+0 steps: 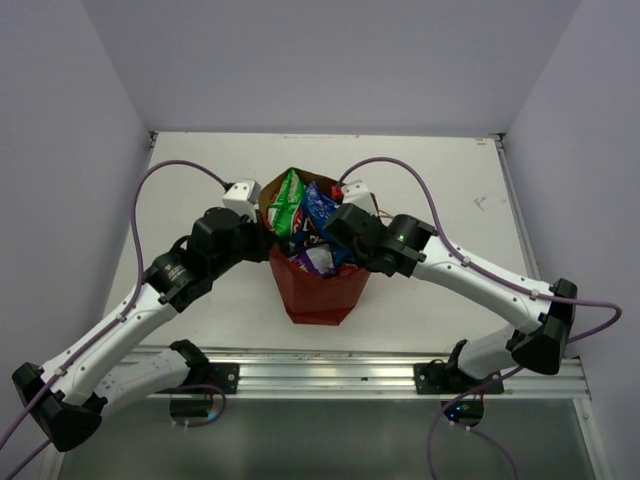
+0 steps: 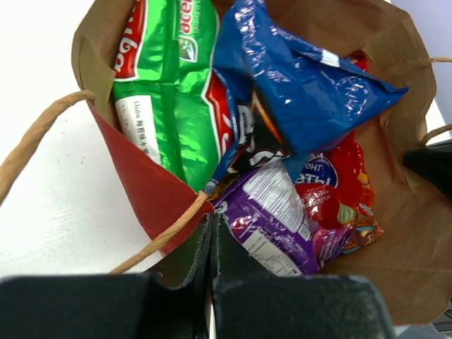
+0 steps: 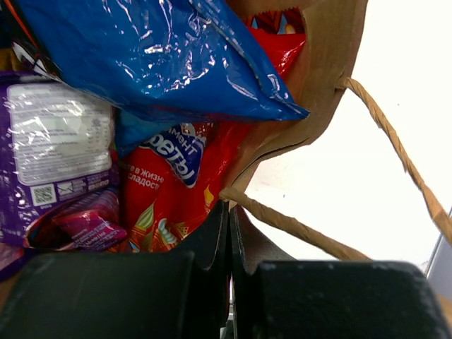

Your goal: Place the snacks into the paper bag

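Observation:
The reddish-brown paper bag stands upright mid-table with its mouth open. Inside it lie all the snacks: the green-white chip bag, the blue Doritos bag, the red snack-mix bag and the small purple packet. My left gripper is shut on the bag's left rim, where the red flap and a string handle meet its tips. On the opposite side my right gripper is shut on the right rim, beside the red packet and under the blue one.
Both arms reach inward over the white table and meet at the bag. Grey walls close the table at the back and sides. A metal rail with the arm bases runs along the near edge. Purple cables arc above each arm.

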`<state>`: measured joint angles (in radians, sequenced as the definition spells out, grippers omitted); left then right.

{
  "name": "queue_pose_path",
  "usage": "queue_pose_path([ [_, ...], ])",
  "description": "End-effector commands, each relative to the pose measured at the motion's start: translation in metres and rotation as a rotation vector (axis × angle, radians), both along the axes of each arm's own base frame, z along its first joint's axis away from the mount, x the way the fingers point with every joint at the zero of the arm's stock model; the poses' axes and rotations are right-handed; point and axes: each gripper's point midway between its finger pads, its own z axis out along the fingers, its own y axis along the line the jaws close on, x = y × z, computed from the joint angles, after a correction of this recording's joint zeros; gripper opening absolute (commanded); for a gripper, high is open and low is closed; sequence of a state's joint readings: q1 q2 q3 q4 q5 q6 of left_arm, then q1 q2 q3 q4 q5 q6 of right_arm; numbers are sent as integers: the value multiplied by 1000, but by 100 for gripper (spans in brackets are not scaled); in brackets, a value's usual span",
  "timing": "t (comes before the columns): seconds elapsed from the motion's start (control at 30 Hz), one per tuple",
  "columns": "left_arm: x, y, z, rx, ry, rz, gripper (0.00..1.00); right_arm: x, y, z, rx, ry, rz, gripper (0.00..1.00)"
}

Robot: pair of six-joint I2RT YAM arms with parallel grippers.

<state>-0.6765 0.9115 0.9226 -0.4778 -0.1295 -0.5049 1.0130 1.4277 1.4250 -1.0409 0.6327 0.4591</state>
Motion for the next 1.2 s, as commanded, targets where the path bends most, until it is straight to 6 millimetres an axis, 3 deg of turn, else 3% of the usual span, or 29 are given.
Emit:
queue_pose_path([
  [0.0, 9, -8, 39, -41, -85, 14, 0, 16, 20, 35, 114, -79, -6, 0],
  [0.13, 14, -10, 62, -46, -110, 30, 0, 19, 22, 49, 118, -99, -4, 0],
  [0.27, 14, -9, 58, -39, -104, 43, 0, 18, 20, 52, 119, -105, -3, 0],
  [0.37, 12, -10, 51, -41, -84, 37, 0, 17, 19, 43, 99, -88, 0, 7],
  [0.47, 11, -11, 51, -44, -82, 36, 1, 16, 17, 41, 98, -87, -4, 28],
  [0.5, 12, -11, 52, -46, -86, 38, 18, 17, 17, 45, 99, -96, -8, 49],
  [0.53, 12, -10, 56, -49, -94, 44, 28, 17, 16, 48, 101, -101, -7, 55],
  [0.57, 13, -9, 58, -47, -99, 49, 41, 20, 15, 54, 101, -119, -15, 72],
  [0.6, 13, -8, 64, -51, -109, 56, 63, 20, 14, 59, 106, -130, -22, 75],
  [0.67, 13, -4, 74, -50, -133, 81, 78, 21, 8, 75, 116, -160, -41, 77],
  [0.8, 14, 12, 117, -64, -202, 149, 85, 21, -13, 121, 147, -257, -81, 81],
  [0.83, 14, 26, 139, -70, -235, 211, 85, 19, -28, 135, 137, -296, -111, 81],
  [0.93, 11, 62, 161, -58, -256, 363, 90, 17, -66, 171, 116, -413, -225, 85],
  [0.97, 12, 85, 160, -12, -267, 475, 92, 15, -79, 181, 107, -447, -257, 85],
  [1.03, 11, 111, 135, 139, -242, 575, 94, 10, -110, 188, -18, -501, -333, 85],
  [1.1, 12, 122, 103, 262, -199, 577, 95, 8, -121, 187, -93, -507, -359, 88],
  [1.13, 11, 122, 95, 265, -178, 544, 96, 5, -130, 184, -161, -499, -360, 89],
  [1.17, 13, 136, 88, 274, -156, 578, 96, 4, -132, 183, -183, -504, -373, 91],
])
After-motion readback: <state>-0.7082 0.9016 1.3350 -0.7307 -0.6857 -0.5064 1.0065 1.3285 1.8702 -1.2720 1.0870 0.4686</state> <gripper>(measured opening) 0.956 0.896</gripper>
